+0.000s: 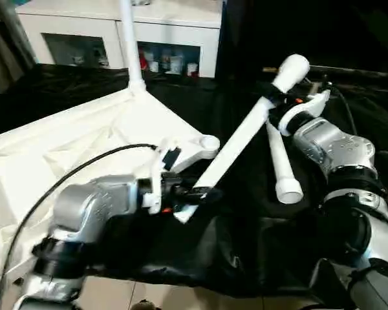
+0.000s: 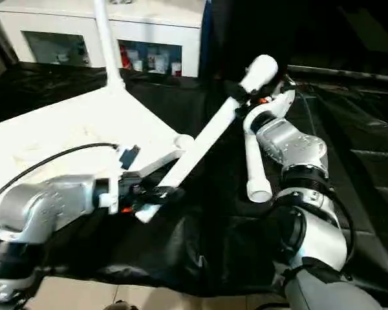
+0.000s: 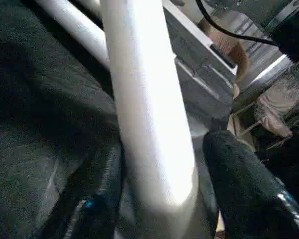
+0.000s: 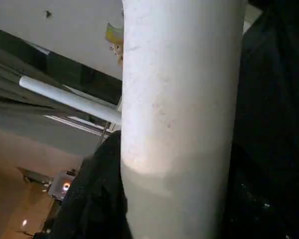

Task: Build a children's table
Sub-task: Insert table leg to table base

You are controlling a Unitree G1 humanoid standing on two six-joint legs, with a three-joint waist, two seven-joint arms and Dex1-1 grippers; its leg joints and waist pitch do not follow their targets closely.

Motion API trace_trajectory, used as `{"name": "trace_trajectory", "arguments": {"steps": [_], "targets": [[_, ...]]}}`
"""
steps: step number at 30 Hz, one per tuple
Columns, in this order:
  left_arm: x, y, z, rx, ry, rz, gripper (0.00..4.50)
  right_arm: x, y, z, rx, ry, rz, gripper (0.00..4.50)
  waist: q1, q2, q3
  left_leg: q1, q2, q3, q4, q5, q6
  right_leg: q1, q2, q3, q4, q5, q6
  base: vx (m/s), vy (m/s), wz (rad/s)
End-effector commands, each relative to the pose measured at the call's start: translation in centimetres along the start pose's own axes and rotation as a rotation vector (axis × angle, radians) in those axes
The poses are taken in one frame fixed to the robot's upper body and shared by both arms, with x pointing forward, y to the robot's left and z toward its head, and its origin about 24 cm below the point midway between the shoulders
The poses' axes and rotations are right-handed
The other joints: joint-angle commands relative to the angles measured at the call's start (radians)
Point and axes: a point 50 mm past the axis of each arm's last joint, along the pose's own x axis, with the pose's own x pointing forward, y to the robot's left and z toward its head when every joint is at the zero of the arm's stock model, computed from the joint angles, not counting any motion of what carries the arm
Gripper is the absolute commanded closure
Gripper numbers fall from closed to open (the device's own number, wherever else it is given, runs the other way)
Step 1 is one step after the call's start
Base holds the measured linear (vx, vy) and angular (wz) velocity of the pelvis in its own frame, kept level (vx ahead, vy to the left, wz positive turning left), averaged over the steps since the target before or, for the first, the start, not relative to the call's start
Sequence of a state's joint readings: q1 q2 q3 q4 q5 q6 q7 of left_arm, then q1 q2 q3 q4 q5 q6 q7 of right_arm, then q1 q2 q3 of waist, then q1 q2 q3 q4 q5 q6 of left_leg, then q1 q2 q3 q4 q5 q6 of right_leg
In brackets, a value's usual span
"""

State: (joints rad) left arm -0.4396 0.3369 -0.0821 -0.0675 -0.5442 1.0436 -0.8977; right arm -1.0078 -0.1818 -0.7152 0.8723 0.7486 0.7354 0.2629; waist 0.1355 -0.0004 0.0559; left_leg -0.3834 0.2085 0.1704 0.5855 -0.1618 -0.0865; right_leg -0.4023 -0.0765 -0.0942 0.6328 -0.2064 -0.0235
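Leg tube [image 1: 236, 139] held slanted by both tools: left tool [image 1: 187, 194] clamps its lower end, right tool [image 1: 281, 97] its upper end. Upturned table top [image 1: 84, 139] lies at the black-covered tabletop's [image 1: 246, 252] left edge, one leg [image 1: 130, 45] upright; spare leg [image 1: 281, 165] alongside.

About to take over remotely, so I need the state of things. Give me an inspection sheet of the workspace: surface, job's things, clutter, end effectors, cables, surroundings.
Surface: black cloth, wrinkled, covering the work area.
Job's things: tabletop lies underside up; one leg stands upright in its far corner; near corner socket empty; second leg held slanted off the cloth; third leg lies on the cloth.
Clutter: nothing seen.
End effectors: left end effector around the slanted leg's lower end; right end effector shut on it near the upper end.
Cables: black cable arcs over the left forearm.
Surroundings: white cabinet with glass fronts behind.
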Motion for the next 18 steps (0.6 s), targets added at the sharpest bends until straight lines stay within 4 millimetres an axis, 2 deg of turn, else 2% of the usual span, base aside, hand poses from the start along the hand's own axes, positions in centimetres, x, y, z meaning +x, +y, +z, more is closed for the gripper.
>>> {"name": "trace_trajectory", "arguments": {"steps": [1, 9, 10, 12, 16, 17, 18], "targets": [[-0.2, -0.3, 0.0, -0.003, -0.013, -0.027, 2.27, 0.2, 1.0, 0.9, -0.008, -0.039, 0.022, 2.66, -0.002, -0.001, -0.078, 0.013, 0.012, 0.004, -0.053, -0.102, -0.009, 0.065, -0.059, 0.051, -0.062, -0.01, -0.189, 0.0, 0.0, 0.0], [-0.4, -0.2, 0.1, -0.019, -0.036, -0.017, 2.77, 0.6, 1.0, 0.6, -0.007, -0.029, 0.021, 2.66, 0.002, 0.002, -0.08, 0.013, 0.013, 0.003, -0.052, -0.095, -0.008, 0.063, -0.059, 0.051, -0.059, -0.011, -0.185, 0.0, 0.0, 0.0], [-0.4, -0.1, 0.1, -0.022, -0.041, -0.013, 2.79, 0.6, 1.0, 0.6, -0.006, -0.028, 0.02, 2.66, 0.001, -0.007, -0.078, 0.013, 0.013, 0.004, -0.053, -0.096, -0.006, 0.063, -0.058, 0.051, -0.061, -0.012, -0.184, 0.0, 0.0, 0.0], [-0.5, -0.1, 0.1, -0.026, -0.048, -0.01, 2.83, 0.6, 1.0, 0.6, -0.006, -0.029, 0.019, 2.66, 0.003, -0.002, -0.079, 0.013, 0.013, 0.003, -0.052, -0.089, -0.004, 0.063, -0.059, 0.051, -0.058, -0.011, -0.183, 0.0, 0.0, 0.0], [-0.7, 0.1, 0.7, -0.02, -0.066, -0.001, 2.89, 0.6, 1.1, 0.8, -0.028, -0.041, 0.017, 2.66, 0.003, -0.001, -0.08, 0.013, 0.012, 0.004, -0.051, -0.086, -0.001, 0.063, -0.059, 0.051, -0.058, -0.006, -0.185, 0.0, 0.0, 0.0], [-0.9, 0.2, 0.9, -0.011, -0.073, 0.007, 2.89, 0.6, 1.2, 0.9, -0.021, -0.047, 0.035, 2.1, 0.003, 0.0, -0.08, 0.012, 0.012, 0.004, -0.05, -0.086, 0.001, 0.064, -0.059, 0.051, -0.058, -0.006, -0.184, 0.0, 0.0, 0.0], [-1.2, 0.4, 1.4, 0.005, -0.081, 0.024, 2.9, 0.6, 1.2, 0.9, -0.013, -0.046, 0.049, 1.96, 0.003, 0.002, -0.08, 0.013, 0.012, 0.003, -0.051, -0.087, 0.001, 0.063, -0.058, 0.051, -0.059, -0.006, -0.182, 0.0, 0.0, 0.0]]}}
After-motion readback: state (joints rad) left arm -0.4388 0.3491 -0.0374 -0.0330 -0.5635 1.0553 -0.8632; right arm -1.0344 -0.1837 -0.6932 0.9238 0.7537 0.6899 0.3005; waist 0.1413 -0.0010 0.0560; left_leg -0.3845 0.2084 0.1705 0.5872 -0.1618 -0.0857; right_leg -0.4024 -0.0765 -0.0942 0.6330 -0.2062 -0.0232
